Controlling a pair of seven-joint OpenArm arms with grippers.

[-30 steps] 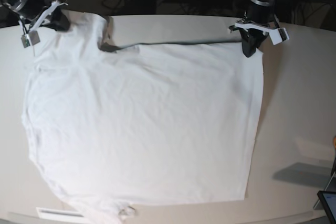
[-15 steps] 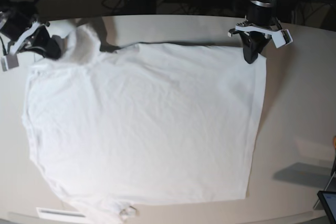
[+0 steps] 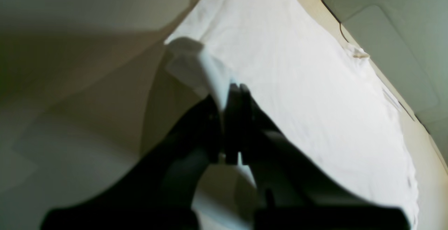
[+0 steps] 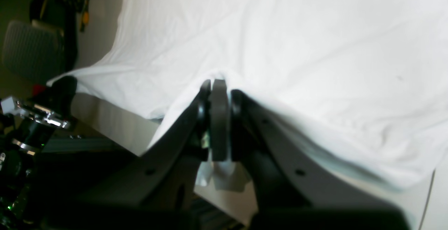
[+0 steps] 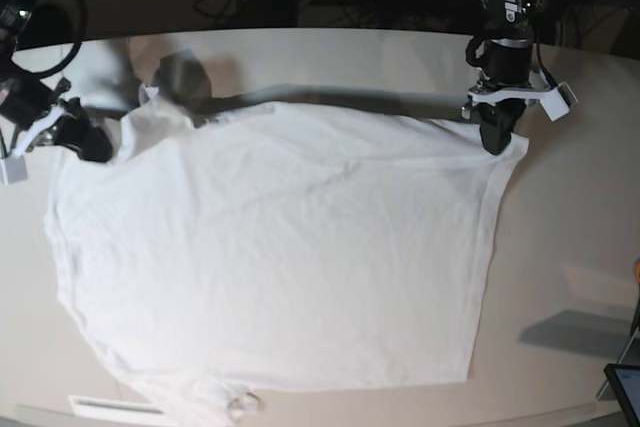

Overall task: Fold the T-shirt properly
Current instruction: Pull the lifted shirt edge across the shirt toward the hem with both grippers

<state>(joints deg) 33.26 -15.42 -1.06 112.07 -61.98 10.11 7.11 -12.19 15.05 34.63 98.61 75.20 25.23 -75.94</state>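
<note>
- Where the left gripper [image 5: 497, 137] meets the cloth, its dark fingers [image 3: 235, 97] are pressed together on a pinch of the T-shirt [image 5: 280, 247], with a small peak of white cloth rising just in front of the tips.
- In the base view this gripper stands at the shirt's far corner on that view's right; a second ago it was farther back on the table, and it has since come toward the camera and slightly to the view's right, taking the corner with it.
- The right gripper [image 5: 88, 142] is likewise clamped on the shirt, its jaws closed on a raised fold seen in the right wrist view [image 4: 217, 86], and cloth spreads away beyond the tips in a broad white sheet.
- This gripper has also come nearer the camera since the earlier frames, and the sleeve corner it holds has moved with it.
- Between the two grippers the shirt's far edge now runs lifted and stretched, casting a dark shadow on the table [image 5: 580, 227] behind it; a second ago that edge lay flatter and farther back.
- Outward from both grippers the rest of the shirt lies spread and slightly wrinkled on the table, its near hem in much the same place as before.
</note>
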